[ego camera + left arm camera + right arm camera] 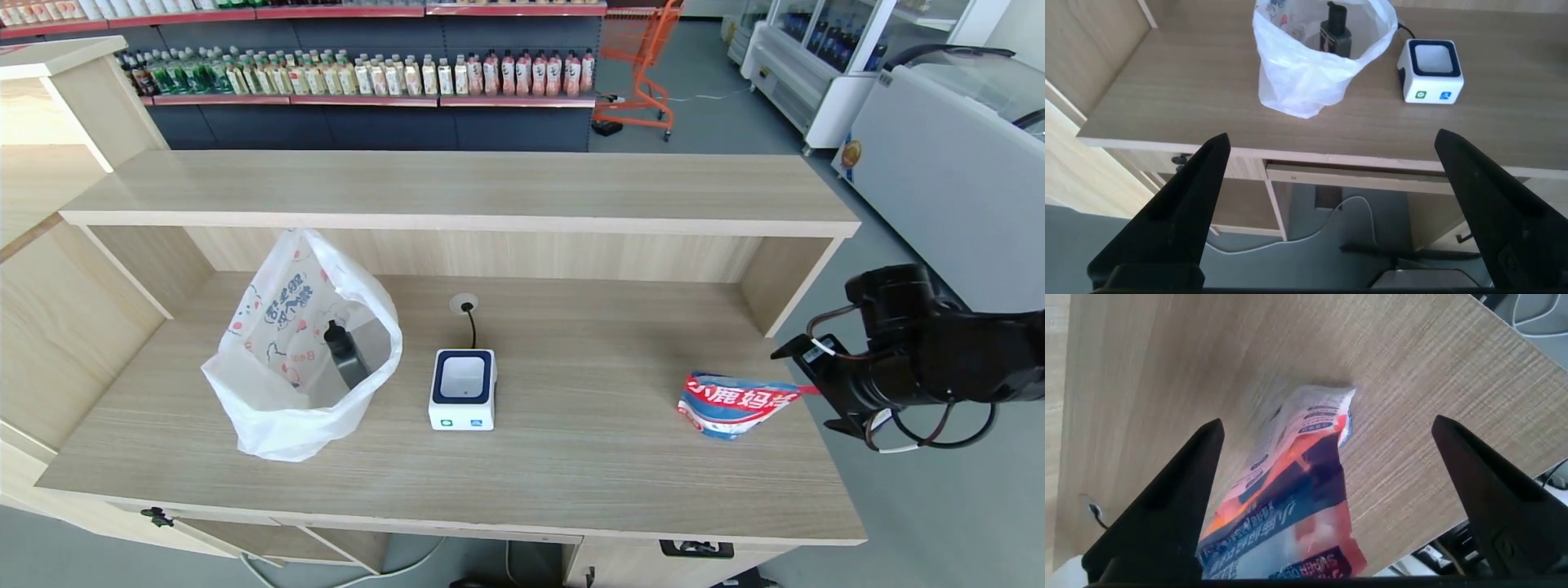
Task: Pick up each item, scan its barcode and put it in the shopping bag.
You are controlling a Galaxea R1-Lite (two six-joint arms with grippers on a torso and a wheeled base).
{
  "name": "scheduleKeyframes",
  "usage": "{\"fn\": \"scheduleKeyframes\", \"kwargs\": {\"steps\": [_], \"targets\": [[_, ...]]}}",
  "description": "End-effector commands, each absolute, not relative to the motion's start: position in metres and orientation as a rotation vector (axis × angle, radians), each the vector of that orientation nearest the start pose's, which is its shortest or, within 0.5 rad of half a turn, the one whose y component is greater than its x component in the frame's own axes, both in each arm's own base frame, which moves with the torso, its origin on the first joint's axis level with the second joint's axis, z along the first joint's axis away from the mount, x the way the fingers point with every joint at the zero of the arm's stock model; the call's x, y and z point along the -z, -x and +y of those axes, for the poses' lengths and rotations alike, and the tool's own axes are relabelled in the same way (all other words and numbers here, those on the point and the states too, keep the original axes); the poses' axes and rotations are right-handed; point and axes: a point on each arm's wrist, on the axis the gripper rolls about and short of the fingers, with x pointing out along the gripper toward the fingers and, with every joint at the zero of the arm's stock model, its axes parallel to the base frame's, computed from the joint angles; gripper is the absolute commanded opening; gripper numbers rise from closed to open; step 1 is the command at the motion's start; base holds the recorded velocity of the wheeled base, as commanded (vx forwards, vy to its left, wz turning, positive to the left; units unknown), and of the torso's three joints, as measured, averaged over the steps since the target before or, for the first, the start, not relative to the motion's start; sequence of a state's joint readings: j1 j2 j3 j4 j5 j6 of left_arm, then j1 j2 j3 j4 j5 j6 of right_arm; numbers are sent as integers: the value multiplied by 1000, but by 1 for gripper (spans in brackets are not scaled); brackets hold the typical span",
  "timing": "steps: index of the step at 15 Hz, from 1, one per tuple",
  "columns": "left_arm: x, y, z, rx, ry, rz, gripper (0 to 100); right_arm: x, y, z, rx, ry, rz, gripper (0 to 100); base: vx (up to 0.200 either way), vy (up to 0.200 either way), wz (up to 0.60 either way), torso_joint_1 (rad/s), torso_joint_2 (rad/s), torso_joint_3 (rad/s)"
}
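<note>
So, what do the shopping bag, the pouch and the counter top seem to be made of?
Shopping bag: thin white plastic film, likely; it crumples and lets light through.
Pouch: glossy printed plastic or foil laminate, judging by its sheen and creases.
Counter top: wood-grain laminate or veneer, matte; which one cannot be told.

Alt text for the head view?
A red, white and blue snack pouch lies on the wooden counter, the open right claw at its end. A white barcode scanner sits centre, beside a white plastic shopping bag holding a dark bottle.

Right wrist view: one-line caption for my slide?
Open right gripper above the red-and-blue pouch lying on the wooden counter.
</note>
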State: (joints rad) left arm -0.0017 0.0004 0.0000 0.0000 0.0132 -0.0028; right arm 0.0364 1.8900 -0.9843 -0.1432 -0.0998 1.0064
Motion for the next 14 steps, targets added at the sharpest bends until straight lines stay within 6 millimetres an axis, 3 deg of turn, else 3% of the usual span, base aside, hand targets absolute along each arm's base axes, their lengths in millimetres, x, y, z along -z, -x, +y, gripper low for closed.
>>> {"fn": "scheduleKeyframes", "kwargs": {"steps": [1, 8, 11, 14], "targets": [[-75, 23, 0, -12, 3, 0, 100, -108, -350, 17, 427, -878, 701, 100, 0, 0, 0, 0, 0, 0], [-75, 23, 0, -12, 3, 0, 100, -132, -340, 45, 322, -863, 672, 100, 0, 0, 0, 0, 0, 0], [-75, 23, 0, -12, 3, 0, 100, -112, -345, 46, 359, -842, 722, 100, 0, 0, 0, 0, 0, 0], [-75, 23, 0, -12, 3, 0, 100, -96, -363, 52, 365, -829, 744, 100, 0, 0, 0, 0, 0, 0]]}}
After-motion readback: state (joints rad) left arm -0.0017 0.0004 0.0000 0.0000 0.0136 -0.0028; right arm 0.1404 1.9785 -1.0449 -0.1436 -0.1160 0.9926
